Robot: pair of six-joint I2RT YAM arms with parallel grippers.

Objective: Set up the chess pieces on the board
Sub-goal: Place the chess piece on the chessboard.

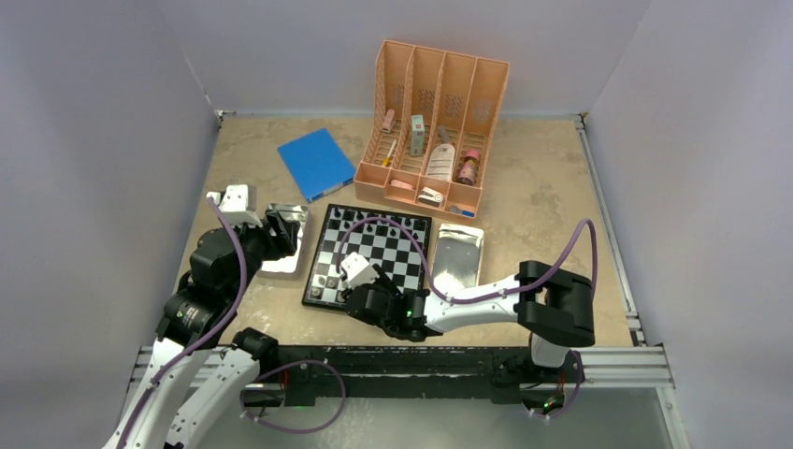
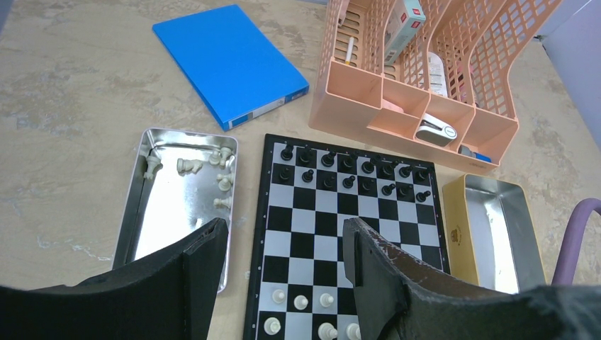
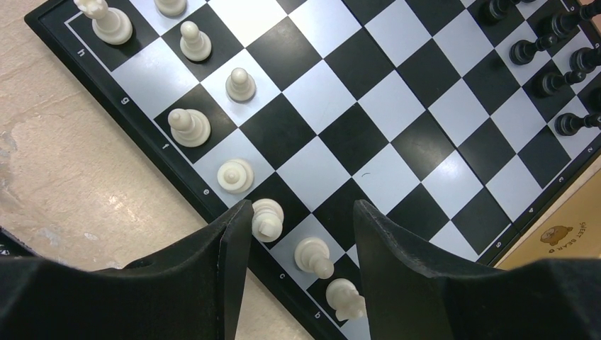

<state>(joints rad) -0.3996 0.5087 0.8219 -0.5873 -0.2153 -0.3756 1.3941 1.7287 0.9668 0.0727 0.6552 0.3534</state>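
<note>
Black fingers of the right gripper stand apart, clasping nothing, low over the near edge of the chessboard. White pieces stand along that edge in two short rows. One of them is just beside a finger, and two more sit under the gap between the jaws, so the fingers are hemmed in closely. The black pieces fill two rows on the far side, well apart from the gripper. Seen from above, this gripper and its wrist cover the board's near squares.

The left gripper is released as well, jaws wide. It hovers over the strip where the board's left border meets a shiny metal tray. Loose white pieces lie tipped over at the tray's far end. A second tray with a yellow rim lies just beside the board's right border. Behind the board are a flat blue book and a peach organizer holding bottles and small items. A purple cable curves in at the right edge of the left wrist view.
</note>
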